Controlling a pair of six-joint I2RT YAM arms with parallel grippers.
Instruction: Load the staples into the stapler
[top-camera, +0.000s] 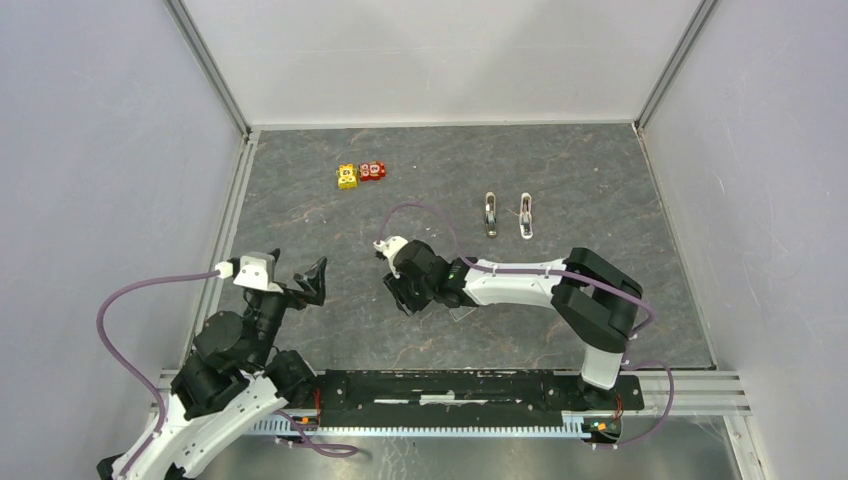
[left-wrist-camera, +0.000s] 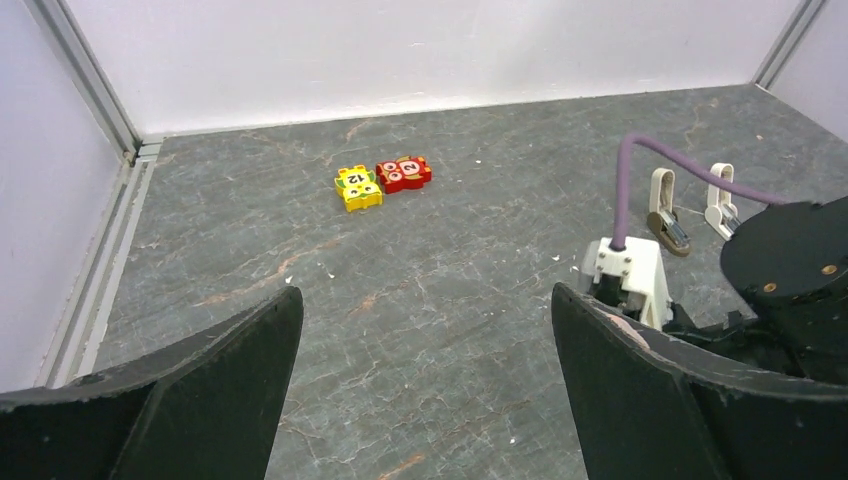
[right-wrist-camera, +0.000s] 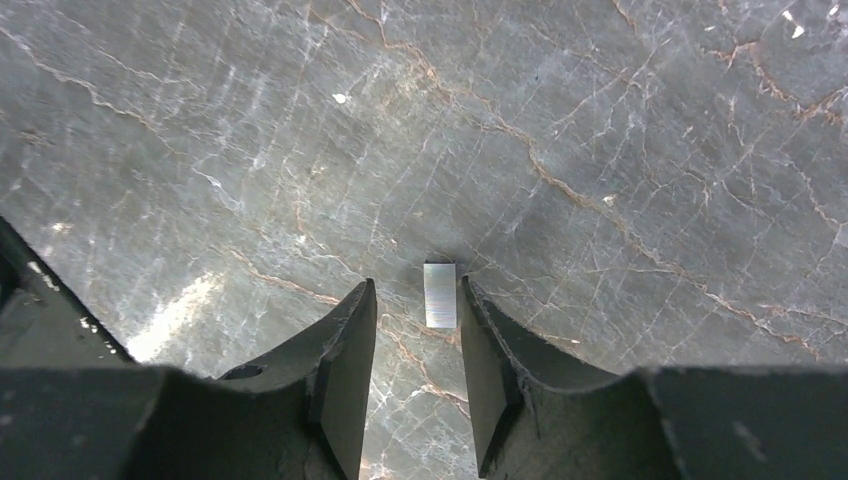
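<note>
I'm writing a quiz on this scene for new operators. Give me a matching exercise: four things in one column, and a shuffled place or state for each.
Things:
1. staple strip
2. left gripper
3. yellow block
4. red block

Place or state:
A. wide open, empty
B. left one of the block pair, top view
C. on the table, between the jaws of the right gripper
D. right one of the block pair, top view

Pairs: 1-C, 2-A, 3-B, 4-D

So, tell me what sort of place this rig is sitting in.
Probably a robotics lab test cell: plain white walls in aluminium framing enclose a dark stone-patterned tabletop, and the left arm and right arm are bolted to a metal rail at its near edge.
</note>
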